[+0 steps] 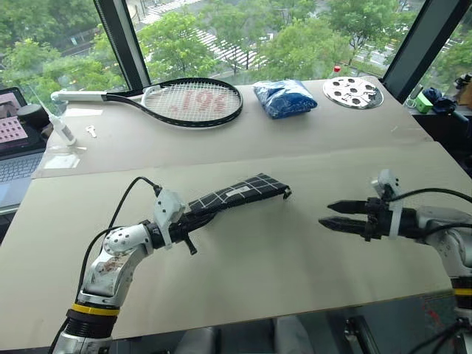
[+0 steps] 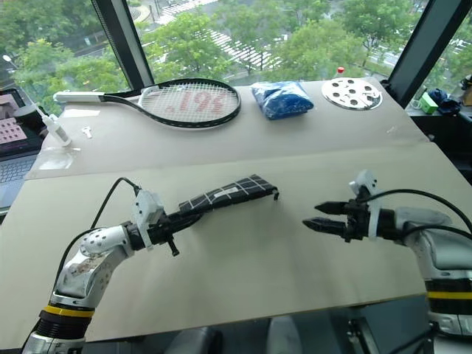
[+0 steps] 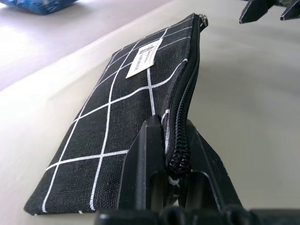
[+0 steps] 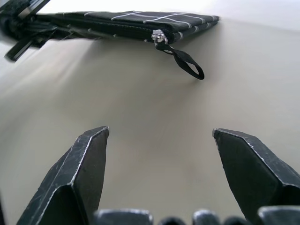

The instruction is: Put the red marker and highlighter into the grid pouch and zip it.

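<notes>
The grid pouch (image 1: 240,193), black with white lines and a small white label, is held slanted above the table's middle. My left gripper (image 1: 193,221) is shut on its near end, the fingers (image 3: 149,140) pinching the zipper edge. The zipper looks closed along its visible length, with the slider (image 4: 158,36) and black pull loop (image 4: 185,61) at the far end. My right gripper (image 1: 325,214) hovers open to the right of the pouch, a short gap from the pull, with nothing between its fingers. The red marker and the highlighter are hidden or out of view.
A tennis racket (image 1: 192,102), a blue plastic bag (image 1: 285,98) and a round perforated metal disc (image 1: 352,92) lie along the table's far side. A laptop (image 1: 15,147) and a white tube (image 1: 63,127) sit at the far left.
</notes>
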